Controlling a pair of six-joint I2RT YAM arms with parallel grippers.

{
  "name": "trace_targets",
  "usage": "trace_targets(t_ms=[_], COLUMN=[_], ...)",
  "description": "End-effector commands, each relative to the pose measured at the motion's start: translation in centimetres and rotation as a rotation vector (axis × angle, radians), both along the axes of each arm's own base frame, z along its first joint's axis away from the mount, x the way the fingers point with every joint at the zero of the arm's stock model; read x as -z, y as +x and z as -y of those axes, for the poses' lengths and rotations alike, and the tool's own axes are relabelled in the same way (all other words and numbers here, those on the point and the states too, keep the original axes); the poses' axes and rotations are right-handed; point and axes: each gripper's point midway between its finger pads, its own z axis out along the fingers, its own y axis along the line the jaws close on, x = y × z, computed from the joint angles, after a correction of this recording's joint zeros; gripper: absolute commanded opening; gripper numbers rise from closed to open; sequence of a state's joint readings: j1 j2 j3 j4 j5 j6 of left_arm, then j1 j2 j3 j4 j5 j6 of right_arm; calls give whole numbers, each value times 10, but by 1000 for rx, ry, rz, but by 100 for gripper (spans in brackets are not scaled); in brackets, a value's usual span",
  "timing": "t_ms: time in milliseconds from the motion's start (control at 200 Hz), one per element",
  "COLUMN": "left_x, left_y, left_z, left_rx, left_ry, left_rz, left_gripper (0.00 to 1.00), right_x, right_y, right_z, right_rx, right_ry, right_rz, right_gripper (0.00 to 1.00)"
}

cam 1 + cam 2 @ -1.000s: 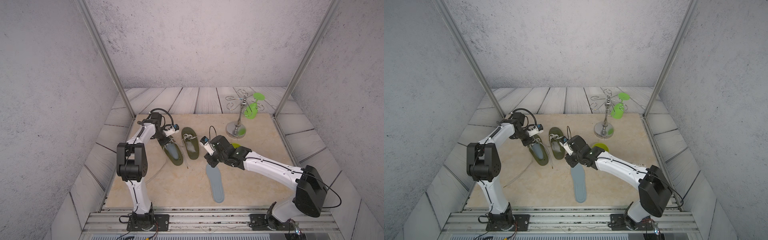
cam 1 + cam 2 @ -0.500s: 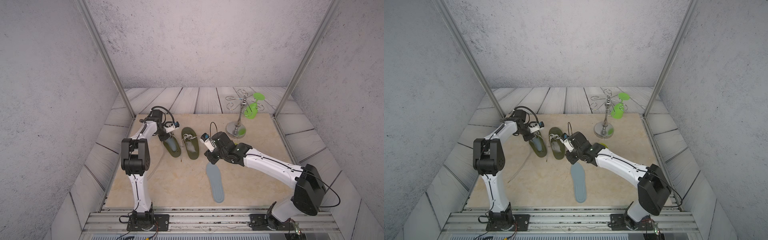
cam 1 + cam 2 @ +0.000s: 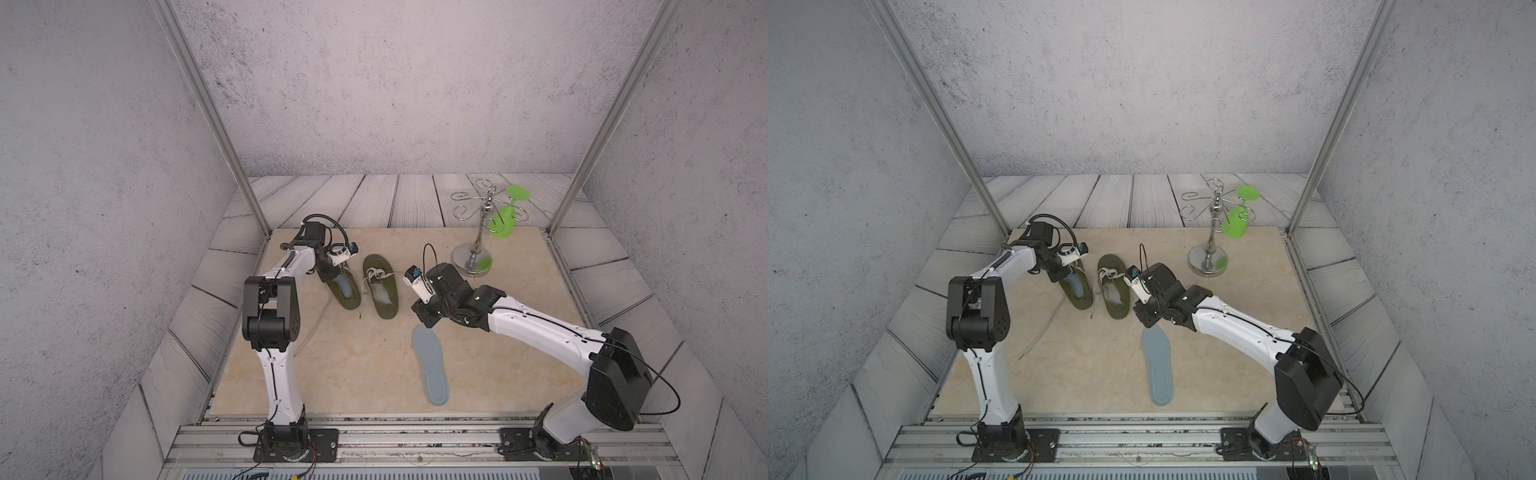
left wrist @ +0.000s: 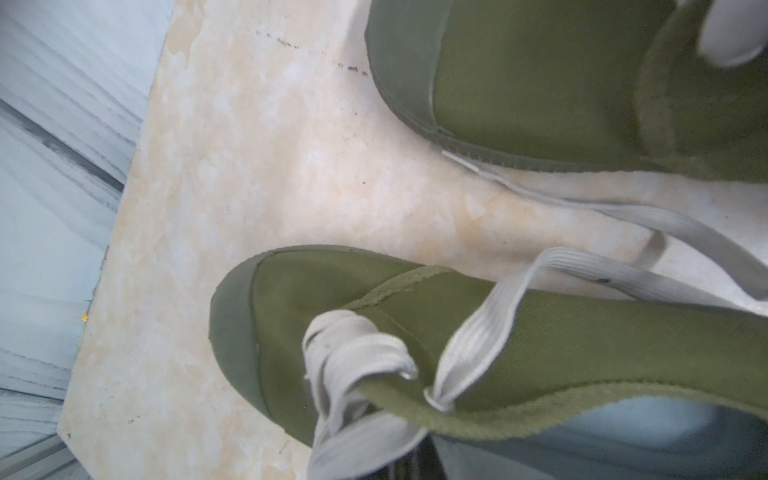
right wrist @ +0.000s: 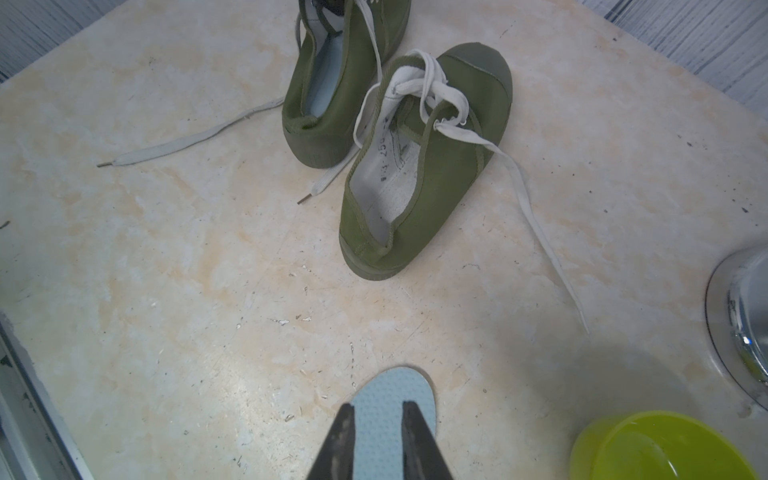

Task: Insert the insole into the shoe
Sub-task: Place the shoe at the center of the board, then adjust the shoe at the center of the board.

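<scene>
right claw (image 5: 377, 409) slightly agape over insole (image 5: 392, 384); left claw (image 3: 333, 277) at shoe (image 3: 348, 296), state unclear; "250" print (image 5: 389, 151) inside second shoe (image 5: 446, 174)

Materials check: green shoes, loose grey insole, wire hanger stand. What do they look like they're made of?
Shoes: olive woven canvas, matte; the weave shows in the left wrist view. The toe cap looks like smooth rubber.
Insole: probably foam, matte pale blue-grey, with a dimpled surface.
Stand: polished metal, likely chromed; the base gives mirror-like reflections.
</scene>
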State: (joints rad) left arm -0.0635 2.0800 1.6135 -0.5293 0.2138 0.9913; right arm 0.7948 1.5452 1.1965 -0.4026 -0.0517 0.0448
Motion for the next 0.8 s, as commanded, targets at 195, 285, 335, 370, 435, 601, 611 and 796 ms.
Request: trace_targets(t_ms=[195, 285, 335, 370, 435, 601, 611, 796], left_x=[-28, -38, -46, -52, -61, -84, -86, -105], left_y=[5, 9, 11, 12, 13, 15, 15, 12], left_z=[-4, -5, -6, -7, -9, -14, -14, -14], left_rx=[-31, -49, -68, -78, -101, -209, -218, -308], left_ry=[11, 14, 11, 7, 4, -49, -56, -159], left_rz=[98, 132, 154, 168, 190, 263, 269, 344], left_gripper=[99, 99, 99, 99, 99, 99, 99, 99], right_x=[2, 2, 1, 1, 0, -2, -1, -4], right_y=[-5, -6, -7, -7, -8, -9, -9, -12], right_z=[10, 12, 13, 14, 15, 17, 17, 21], right_rx=[13, 16, 18, 19, 21, 27, 27, 33], right_ry=[-9, -11, -11, -9, -9, -2, -4, 2], right_rz=[-13, -11, -10, -9, -6, -1, -2, 6], right_gripper=[24, 24, 24, 24, 24, 24, 24, 24])
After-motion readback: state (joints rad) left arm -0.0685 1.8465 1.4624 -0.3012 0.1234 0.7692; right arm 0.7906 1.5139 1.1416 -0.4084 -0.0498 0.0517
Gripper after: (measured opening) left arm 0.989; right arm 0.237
